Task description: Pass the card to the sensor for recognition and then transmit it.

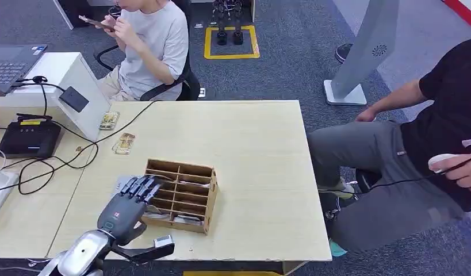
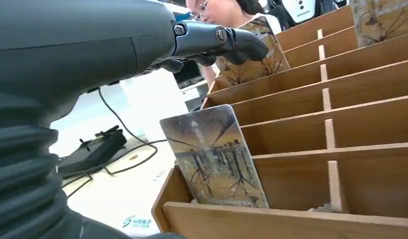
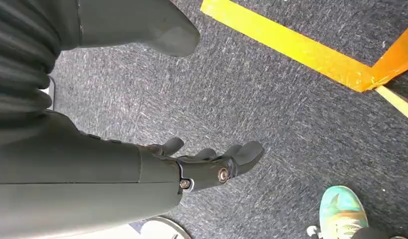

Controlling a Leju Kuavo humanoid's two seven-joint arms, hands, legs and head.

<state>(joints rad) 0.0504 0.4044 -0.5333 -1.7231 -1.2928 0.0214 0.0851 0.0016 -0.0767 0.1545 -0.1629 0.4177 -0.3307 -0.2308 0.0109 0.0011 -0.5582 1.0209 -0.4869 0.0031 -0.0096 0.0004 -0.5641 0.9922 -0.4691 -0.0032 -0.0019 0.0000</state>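
At the lower left of the head view, the left robot hand is reaching over the wooden card rack on the pale counter, its dark fingers lying across the rack's near-left compartments. From the left wrist camera, those fingers are extending toward a card standing in an upper slot of the rack — whether they are pinching it or merely touching it cannot be told. A second card, printed with bare trees, is leaning upright in a nearer slot. The right robot hand is hanging over grey carpet beside yellow floor tape, fingers loosely curled and holding nothing. At the upper left of the head view, a black sensor pad is sitting on a white stand — two loose cards are lying on the counter nearby. One person is sitting behind the counter; another is sitting at the right edge.
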